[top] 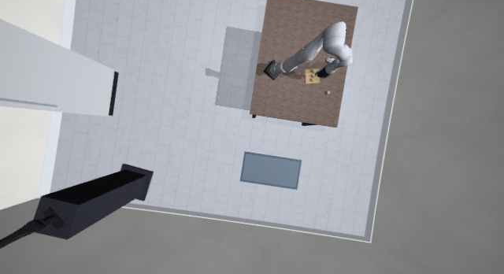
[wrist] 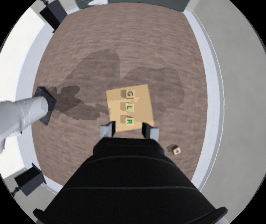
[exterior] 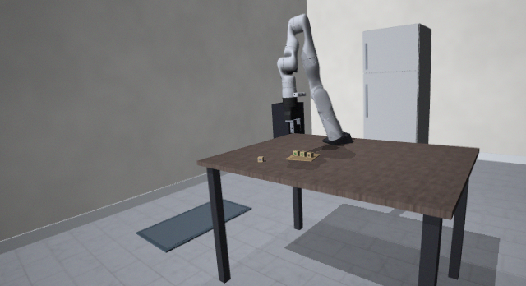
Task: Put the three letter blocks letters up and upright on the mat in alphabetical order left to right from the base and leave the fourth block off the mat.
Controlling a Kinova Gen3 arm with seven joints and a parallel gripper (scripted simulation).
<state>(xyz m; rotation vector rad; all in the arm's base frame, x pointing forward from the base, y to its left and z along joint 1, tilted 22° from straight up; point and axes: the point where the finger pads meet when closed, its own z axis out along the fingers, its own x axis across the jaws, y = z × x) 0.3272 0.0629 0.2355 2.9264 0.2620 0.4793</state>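
Lettered blocks G (wrist: 130, 94), L (wrist: 129, 107) and R (wrist: 129, 121) in a row on tan mat (top: 315, 77) (exterior: 302, 157) (wrist: 144, 105), wrist-view centre; fourth block (top: 327, 92) (exterior: 260, 159) (wrist: 177, 150) off it, lower right; gripper (exterior: 292, 131) (wrist: 128, 127) wide open, holding nothing.

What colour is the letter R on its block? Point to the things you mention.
Green, on the pale wooden block (wrist: 129, 121); it shows best in the wrist view.

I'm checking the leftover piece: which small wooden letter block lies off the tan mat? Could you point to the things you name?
The wooden block with the blue marking (wrist: 177, 151); the other three, G, L and R, stand on the tan mat (wrist: 143, 92).
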